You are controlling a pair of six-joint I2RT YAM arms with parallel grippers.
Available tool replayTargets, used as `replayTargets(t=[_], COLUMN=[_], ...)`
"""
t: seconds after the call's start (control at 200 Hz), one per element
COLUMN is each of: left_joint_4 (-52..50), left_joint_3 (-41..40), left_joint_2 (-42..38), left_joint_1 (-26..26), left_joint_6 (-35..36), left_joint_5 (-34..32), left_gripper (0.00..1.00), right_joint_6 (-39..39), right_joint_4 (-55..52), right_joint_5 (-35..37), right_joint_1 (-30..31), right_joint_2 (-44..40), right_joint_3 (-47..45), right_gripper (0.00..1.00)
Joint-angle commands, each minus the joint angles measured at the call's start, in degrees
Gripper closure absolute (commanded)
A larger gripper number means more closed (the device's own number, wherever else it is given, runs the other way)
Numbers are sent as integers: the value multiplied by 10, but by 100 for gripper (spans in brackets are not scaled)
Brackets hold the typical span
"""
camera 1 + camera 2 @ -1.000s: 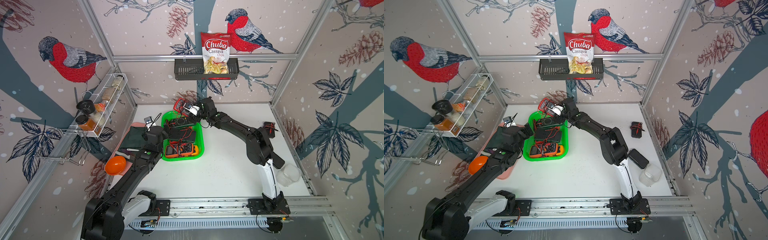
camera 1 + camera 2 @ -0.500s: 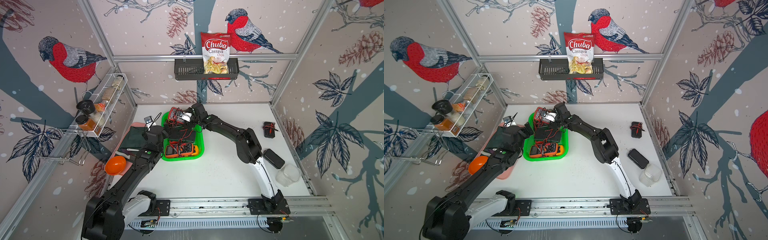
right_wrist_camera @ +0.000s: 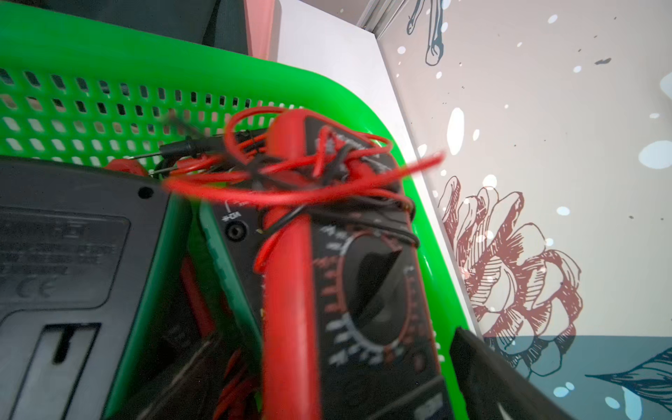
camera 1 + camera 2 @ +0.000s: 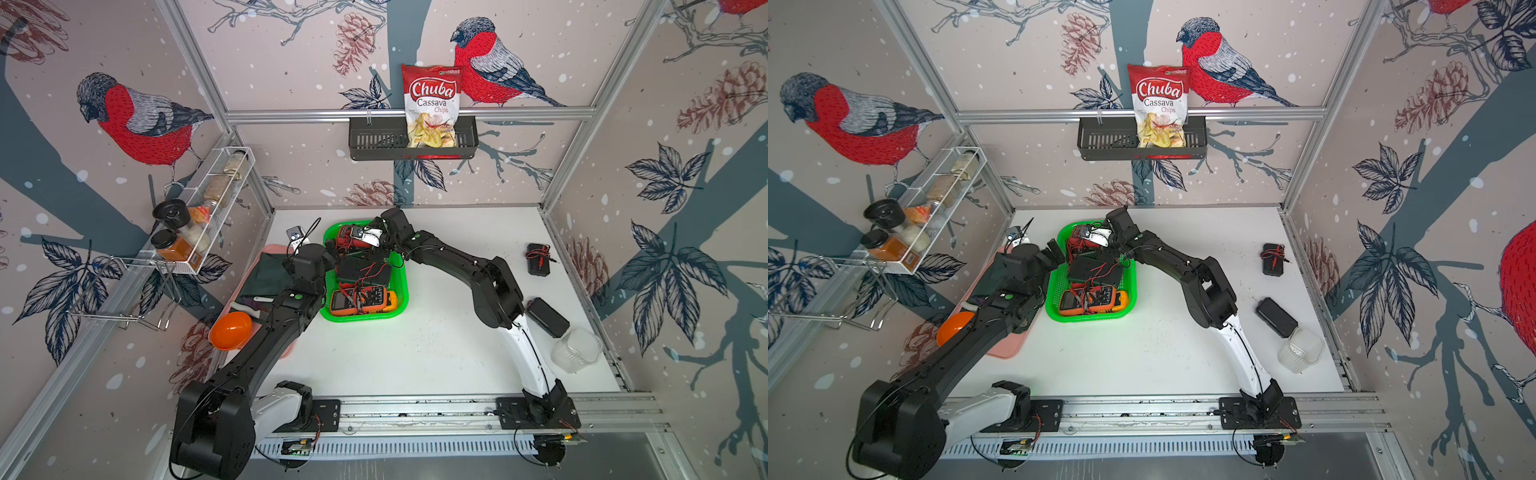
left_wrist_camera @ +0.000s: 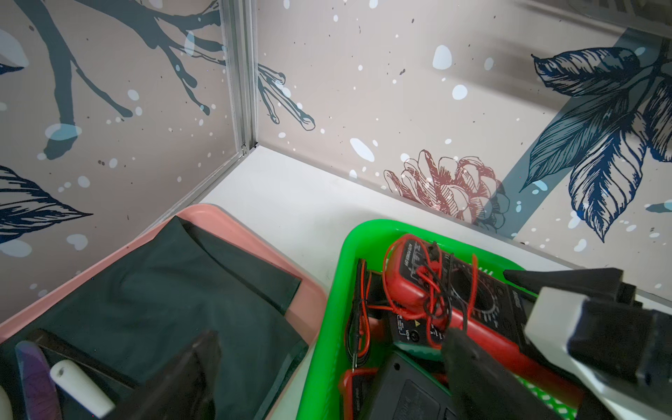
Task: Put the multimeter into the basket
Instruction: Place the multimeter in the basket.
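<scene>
Red multimeter (image 3: 363, 283): inside basket (image 4: 400, 286), far end | right gripper (image 4: 358, 240): nearer, directly over it, jaws apart, meter's long axis along fingers | left gripper (image 5: 329, 342): at basket rim, jaws apart, empty

Red-and-black multimeter (image 4: 347, 238) lies inside the green basket (image 4: 362, 318), far end.

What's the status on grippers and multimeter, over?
Status: left gripper open beside basket; right gripper open over red multimeter. Multimeter inside basket, far end, leads tangled on top. Nothing blocking; black meter, orange meter alongside.
</scene>
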Motion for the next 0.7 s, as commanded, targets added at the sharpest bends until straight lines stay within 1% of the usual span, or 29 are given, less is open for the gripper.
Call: replayTargets(t=[0.0,0.15,0.27,0.41,0.495,0.56,0.695], left_joint_4=[17,16,12,9,6,3,4], left_joint_3=[7,9,8,5,2,-1,-16], left_joint_2=[2,3,0,-8,-16,-23,-42], left_joint_1=[3,4,4,4,4,4,4], left_joint_6=[3,2,3,-2,-5,-8,-13], left_joint_5=[15,16,16,20,27,33,39], left_gripper=[2,2,2,2,2,2,2], right_joint_6=[-10,-9,0,29,69,117,237], right_joint_4=[-2,6,15,70,115,150,196], right_joint_5=[-15,-15,-15,-37,-55,-62,-34], right_joint_1=[3,6,8,4,-6,-21,-60], right_joint_2=[-13,-35,-78,-159,-217,-257,-324], right_joint_3=[-4,-21,-55,-147,-211,-251,-318], right_gripper=[0,0,0,0,0,0,0])
